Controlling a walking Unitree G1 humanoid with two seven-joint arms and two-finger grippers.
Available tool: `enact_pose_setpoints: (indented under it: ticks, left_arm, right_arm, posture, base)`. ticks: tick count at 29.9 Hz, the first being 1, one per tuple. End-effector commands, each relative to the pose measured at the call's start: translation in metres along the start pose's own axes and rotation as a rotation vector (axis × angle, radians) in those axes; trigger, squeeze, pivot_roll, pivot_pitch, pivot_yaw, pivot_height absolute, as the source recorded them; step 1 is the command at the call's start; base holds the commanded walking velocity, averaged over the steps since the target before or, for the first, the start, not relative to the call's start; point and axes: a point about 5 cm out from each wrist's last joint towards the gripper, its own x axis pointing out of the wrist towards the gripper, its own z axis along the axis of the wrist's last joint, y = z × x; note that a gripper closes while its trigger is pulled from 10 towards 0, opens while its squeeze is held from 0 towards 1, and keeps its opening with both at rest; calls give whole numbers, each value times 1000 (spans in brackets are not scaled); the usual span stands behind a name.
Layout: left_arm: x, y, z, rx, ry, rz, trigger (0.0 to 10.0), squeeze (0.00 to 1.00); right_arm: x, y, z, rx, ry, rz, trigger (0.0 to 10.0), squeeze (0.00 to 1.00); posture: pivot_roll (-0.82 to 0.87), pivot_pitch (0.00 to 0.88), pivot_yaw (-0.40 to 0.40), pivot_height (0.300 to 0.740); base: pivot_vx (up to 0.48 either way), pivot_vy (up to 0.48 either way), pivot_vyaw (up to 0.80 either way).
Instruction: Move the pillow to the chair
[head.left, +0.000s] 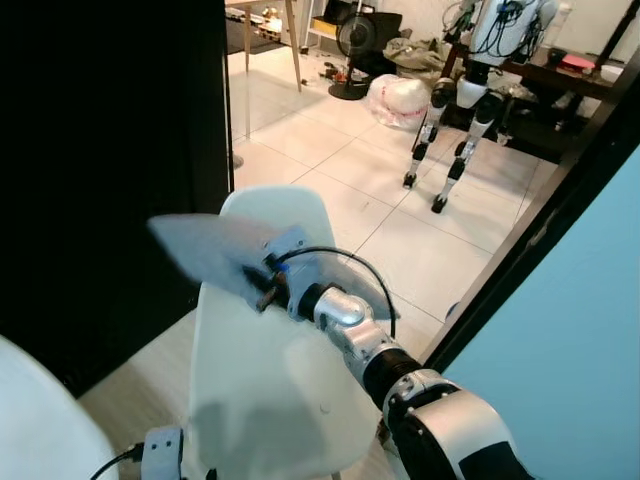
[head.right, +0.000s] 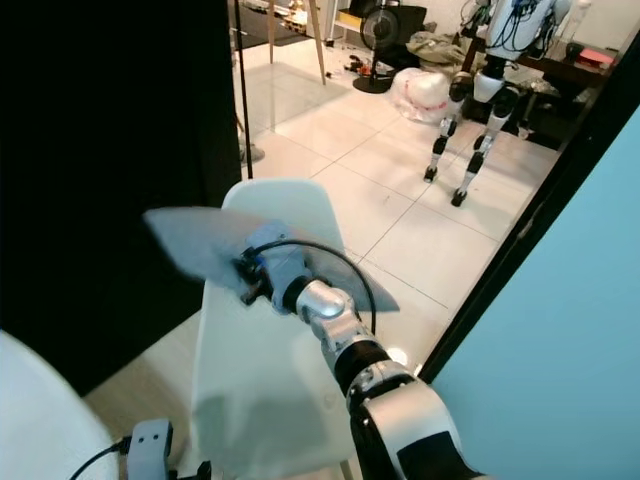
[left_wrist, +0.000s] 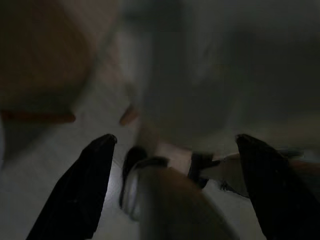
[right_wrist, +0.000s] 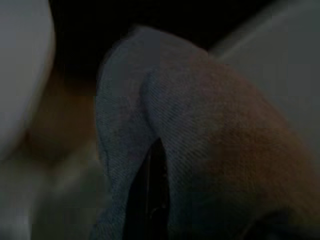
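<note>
A flat grey pillow (head.left: 208, 250) hangs in the air in front of the backrest of a white chair (head.left: 268, 400), above its seat. My right gripper (head.left: 263, 287) reaches in from the lower right and is shut on the pillow's near edge. The wrist view of that arm looks straight at the grey fabric (right_wrist: 200, 150), folded over a dark finger. My left gripper (left_wrist: 172, 192) hangs low with its two black fingers (left_wrist: 75, 195) spread open and nothing between them.
A black panel (head.left: 110, 150) stands to the left and a light blue wall (head.left: 585, 330) to the right. A second white chair (head.left: 35, 430) shows at the lower left. Farther off on the tiled floor are another humanoid's legs (head.left: 450, 135), a plastic bag (head.left: 398, 100) and a fan (head.left: 355, 40).
</note>
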Motion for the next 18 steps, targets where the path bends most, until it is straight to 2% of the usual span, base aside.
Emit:
enact_pose_setpoints:
  ticks: [1, 2, 4, 7, 9, 10, 15, 18]
  left_arm:
    - [-4, 0, -12, -8, 42, 3, 10000, 0]
    - [-4, 0, -12, -9, 41, 4, 10000, 0]
    - [-4, 0, -13, -12, 41, 6, 10000, 0]
    - [-5, 0, -14, -13, 40, 8, 10000, 0]
    - [-5, -1, -14, -13, 39, 7, 10000, 0]
    - [-5, -1, -15, -12, 39, 6, 10000, 0]
    - [-6, -2, -17, 5, 36, -7, 10000, 0]
    - [-7, -3, -18, 7, 32, -9, 10000, 0]
  right_arm:
    - [9, 43, -24, -24, 112, 40, 10000, 0]
    - [7, 43, -32, -27, 157, 17, 10000, 0]
    - [6, 41, -37, -14, 181, -11, 10000, 0]
    - [2, 34, -44, 65, 209, -73, 10000, 0]
    - [1, 33, -44, 70, 213, -87, 10000, 0]
    - [1, 33, -45, 111, 217, -91, 10000, 0]
    - [0, 39, -54, 260, 283, -76, 10000, 0]
    - [-1, 45, -61, 284, 334, -62, 10000, 0]
  posture:
    - [181, 44, -122, 740]
    - [181, 48, -122, 740]
    - [182, 50, -121, 740]
    - [185, 63, -120, 740]
    - [186, 65, -120, 740]
    - [188, 70, -118, 740]
    - [193, 85, -115, 725]
    - [195, 90, -115, 710]
  base:
    - [0, 0, 0]
    - [0, 0, 0]
    - [0, 0, 0]
    - [0, 0, 0]
    - [0, 0, 0]
    - [0, 0, 0]
    - [0, 0, 0]
    - [0, 0, 0]
